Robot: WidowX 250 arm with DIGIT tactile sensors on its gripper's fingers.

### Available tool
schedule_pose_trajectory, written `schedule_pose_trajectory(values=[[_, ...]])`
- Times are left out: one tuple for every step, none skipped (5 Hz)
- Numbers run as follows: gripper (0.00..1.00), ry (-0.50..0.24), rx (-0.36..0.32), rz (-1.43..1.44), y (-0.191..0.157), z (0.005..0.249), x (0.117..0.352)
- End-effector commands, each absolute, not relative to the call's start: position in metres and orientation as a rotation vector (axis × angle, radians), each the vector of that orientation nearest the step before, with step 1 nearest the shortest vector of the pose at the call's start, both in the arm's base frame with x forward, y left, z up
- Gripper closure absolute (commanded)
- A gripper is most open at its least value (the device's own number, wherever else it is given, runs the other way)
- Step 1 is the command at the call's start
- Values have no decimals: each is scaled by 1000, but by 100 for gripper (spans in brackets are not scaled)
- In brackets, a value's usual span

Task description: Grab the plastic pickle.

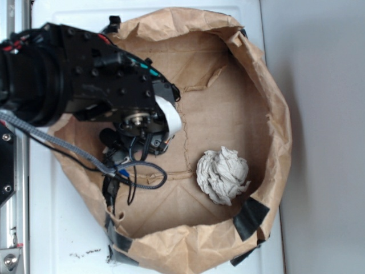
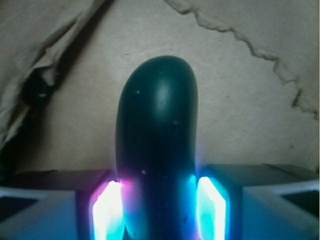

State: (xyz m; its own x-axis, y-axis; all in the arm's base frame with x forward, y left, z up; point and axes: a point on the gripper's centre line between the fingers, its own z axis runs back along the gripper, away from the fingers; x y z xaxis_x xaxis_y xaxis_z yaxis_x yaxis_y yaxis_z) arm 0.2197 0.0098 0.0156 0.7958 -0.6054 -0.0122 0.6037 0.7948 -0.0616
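The plastic pickle fills the middle of the wrist view: dark green, glossy, standing lengthwise away from the camera over the brown paper floor. My gripper has its two glowing pads pressed against the pickle's left and right sides, so it is shut on it. In the exterior view my gripper points down at the left inside of the paper bag. The arm hides the pickle there.
A crumpled white paper wad lies on the bag floor, right of the gripper. The bag's brown walls stand up all round, with black tape at the near right corner. The bag wall is close on the gripper's left.
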Motion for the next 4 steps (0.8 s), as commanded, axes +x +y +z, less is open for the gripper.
schedule_pose_trajectory(values=[[100, -142, -114, -613, 10, 90, 223], [100, -152, -131, -628, -5, 140, 229], [100, -191, -147, -639, -10, 166, 226], [100, -186, -96, -629, -9, 157, 225]])
